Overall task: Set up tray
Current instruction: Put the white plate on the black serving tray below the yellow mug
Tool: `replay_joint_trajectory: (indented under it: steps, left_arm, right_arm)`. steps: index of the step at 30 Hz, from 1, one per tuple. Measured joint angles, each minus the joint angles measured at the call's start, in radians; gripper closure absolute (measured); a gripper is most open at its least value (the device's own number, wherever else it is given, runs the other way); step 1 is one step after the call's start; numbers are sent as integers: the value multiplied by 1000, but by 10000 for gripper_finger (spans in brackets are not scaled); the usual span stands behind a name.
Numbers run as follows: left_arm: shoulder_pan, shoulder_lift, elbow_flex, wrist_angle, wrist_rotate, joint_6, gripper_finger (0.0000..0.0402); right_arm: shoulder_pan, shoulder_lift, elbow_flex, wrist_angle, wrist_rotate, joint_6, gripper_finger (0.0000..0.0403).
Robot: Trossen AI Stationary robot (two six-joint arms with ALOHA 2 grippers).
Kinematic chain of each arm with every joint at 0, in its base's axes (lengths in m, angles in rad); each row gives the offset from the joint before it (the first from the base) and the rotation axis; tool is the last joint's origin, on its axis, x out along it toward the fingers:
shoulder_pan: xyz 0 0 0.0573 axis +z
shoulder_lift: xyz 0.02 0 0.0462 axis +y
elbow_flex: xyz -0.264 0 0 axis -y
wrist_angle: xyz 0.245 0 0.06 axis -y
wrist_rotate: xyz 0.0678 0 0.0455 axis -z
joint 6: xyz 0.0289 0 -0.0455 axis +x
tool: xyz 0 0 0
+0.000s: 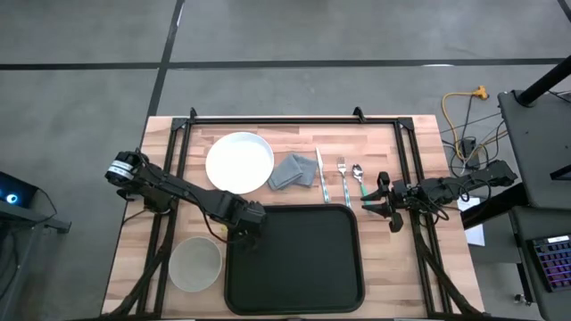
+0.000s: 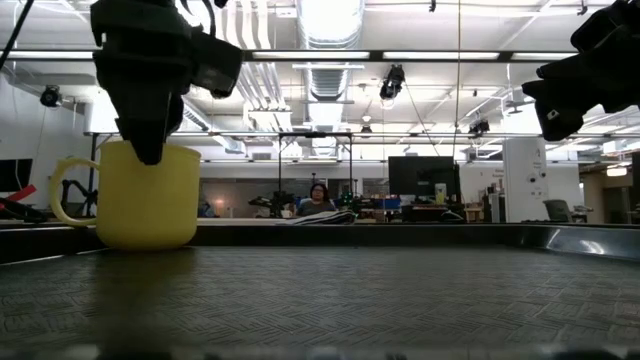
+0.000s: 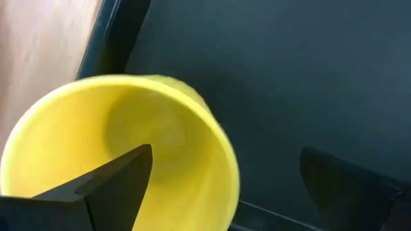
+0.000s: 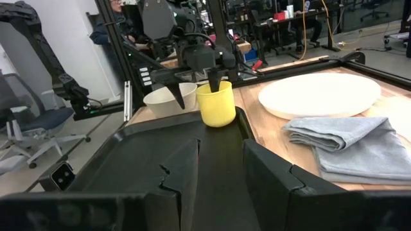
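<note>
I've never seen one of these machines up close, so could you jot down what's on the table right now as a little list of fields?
tray: black tray at the table's near edge
cup: yellow cup standing upright in the tray's far-left corner
left hand: left hand over the cup, one finger inside it, one outside, open
right hand: right hand right of the tray, open, holding nothing
plate: white plate beyond the tray
bowl: pale bowl left of the tray
cloth: grey cloth beside the plate
cutlery: knife, fork, spoon in a row
</note>
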Motion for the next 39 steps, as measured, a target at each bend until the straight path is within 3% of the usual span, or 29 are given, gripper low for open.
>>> replay_joint_trajectory:
  steps: [11,15,20,28,33,39]
  left_arm:
    - [-17,-75,45,-41,-15,110,29]
    - [-43,-131,74,-13,-20,189,29]
    - [-43,-171,98,31,-16,151,29]
    - [-46,-179,80,88,20,234,29]
    - [-55,-179,46,264,12,385,29]
    - [-55,-180,27,380,116,546,29]
  right_arm:
    - [0,0,0,0,0,0,291]
    - [0,0,0,0,0,0,291]
    - [0,0,0,0,0,0,291]
    - [0,0,0,0,0,0,291]
    - [0,0,0,0,0,0,291]
    - [0,0,0,0,0,0,291]
